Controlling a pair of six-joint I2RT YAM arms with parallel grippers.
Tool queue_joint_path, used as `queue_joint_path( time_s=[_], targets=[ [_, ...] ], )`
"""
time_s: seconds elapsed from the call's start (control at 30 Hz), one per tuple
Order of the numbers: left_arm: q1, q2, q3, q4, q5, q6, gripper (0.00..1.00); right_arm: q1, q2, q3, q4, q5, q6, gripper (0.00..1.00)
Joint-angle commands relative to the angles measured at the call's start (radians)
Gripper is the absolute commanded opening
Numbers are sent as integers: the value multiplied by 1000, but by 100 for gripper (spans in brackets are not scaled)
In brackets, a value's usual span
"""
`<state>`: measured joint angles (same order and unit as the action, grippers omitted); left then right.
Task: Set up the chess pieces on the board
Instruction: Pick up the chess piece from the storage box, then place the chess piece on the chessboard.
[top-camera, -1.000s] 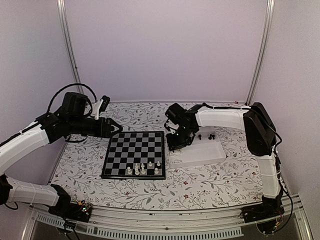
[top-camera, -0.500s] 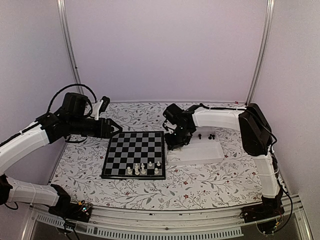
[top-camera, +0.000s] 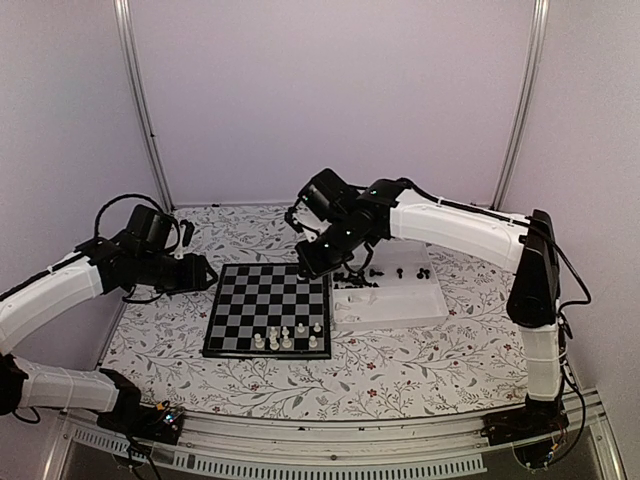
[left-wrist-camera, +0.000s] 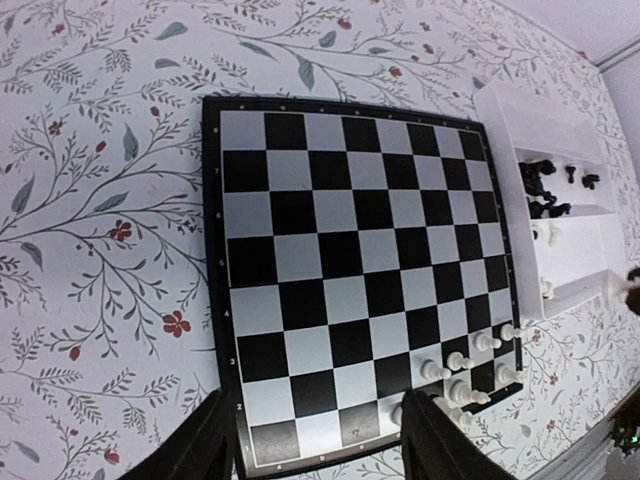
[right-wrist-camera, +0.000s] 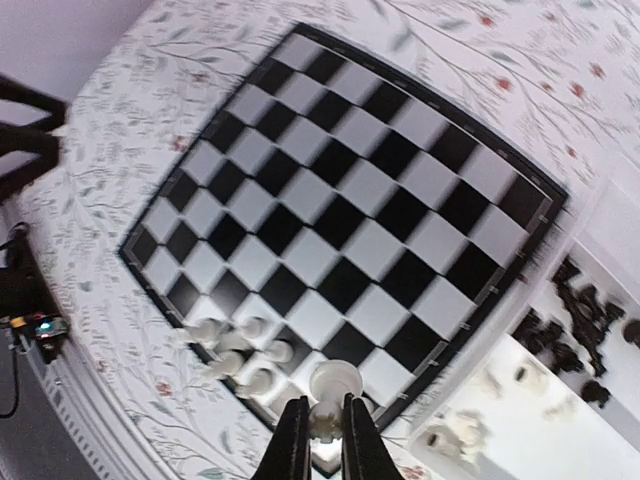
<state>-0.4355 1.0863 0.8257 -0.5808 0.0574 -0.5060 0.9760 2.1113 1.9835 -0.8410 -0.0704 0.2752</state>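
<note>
white piece (right-wrist-camera: 335, 381): head between the right end effector (right-wrist-camera: 322, 412) fingers; kind unclear.
black pieces (right-wrist-camera: 575, 320): blurred at 4 o'clock, kinds unreadable.
tray (left-wrist-camera: 575, 262): cut by the left wrist view's 3 o'clock edge.
left end effector (left-wrist-camera: 320, 405): fingers cropped at 6 o'clock.

Chess pieces (top-camera: 288, 338) on board (top-camera: 262, 295) at near right corner; tray (top-camera: 400, 312) right of it.

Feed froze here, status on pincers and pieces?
Right pincer shut on white piece, over board. Left pincer open, empty. Placed white pieces crowd near-right corner.
</note>
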Motion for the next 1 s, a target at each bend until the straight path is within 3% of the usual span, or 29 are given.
queue_joint_path(
  time_s=[0.0, 0.17, 0.43, 0.97],
  targets=[
    [24, -39, -1, -53, -54, -48, 59, 79, 103, 162, -12, -110, -57, 9],
    [45, -42, 102, -111, -54, -152, 61, 130, 220, 301, 1, -167, -55, 9],
    [47, -73, 325, -178, -133, -167, 61, 170, 320, 316, 126, -249, 1, 9],
    [47, -176, 219, -209, -71, -182, 61, 144, 440, 380, 128, -102, 90, 9]
  ],
)
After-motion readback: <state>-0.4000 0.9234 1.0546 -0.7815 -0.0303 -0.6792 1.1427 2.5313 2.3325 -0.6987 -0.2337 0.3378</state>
